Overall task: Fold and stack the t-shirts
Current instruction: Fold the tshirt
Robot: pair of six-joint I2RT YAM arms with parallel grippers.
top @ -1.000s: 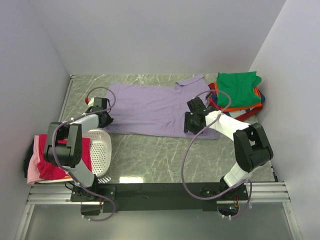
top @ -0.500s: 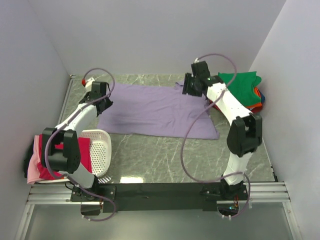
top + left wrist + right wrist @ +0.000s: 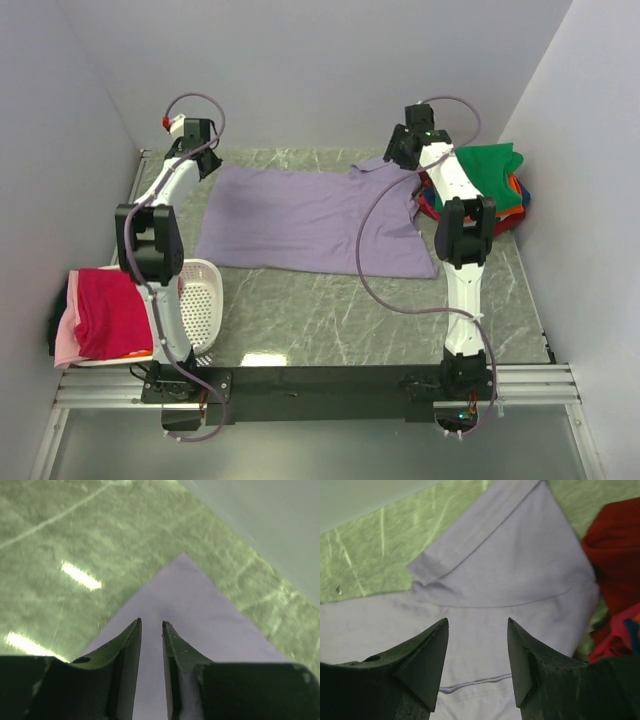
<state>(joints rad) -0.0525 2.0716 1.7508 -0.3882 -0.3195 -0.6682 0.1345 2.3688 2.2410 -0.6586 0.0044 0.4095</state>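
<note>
Purple shirt (image 3: 300,215) lies flat on the surface (image 3: 330,310), centre toward 12 o'clock. Left pincer (image 3: 150,623) at 11, over its corner (image 3: 184,562): narrow gap, nothing in it. Right pincer (image 3: 477,622) at 1, over a sleeve (image 3: 465,550): spread, empty. Green shirt (image 3: 478,168) tops the folded stack (image 3: 515,200) at 2. Red shirt (image 3: 105,310) at 8, in the basket (image 3: 200,300).

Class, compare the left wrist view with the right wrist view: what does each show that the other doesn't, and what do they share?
Left wrist only: a pointed corner of the lavender shirt, and the left gripper with jaws narrowly apart. Right wrist only: a sleeve, red cloth at the right edge, and the right gripper with jaws wider. Both: the shirt flat on the green marbled table, nothing between the jaws.
</note>
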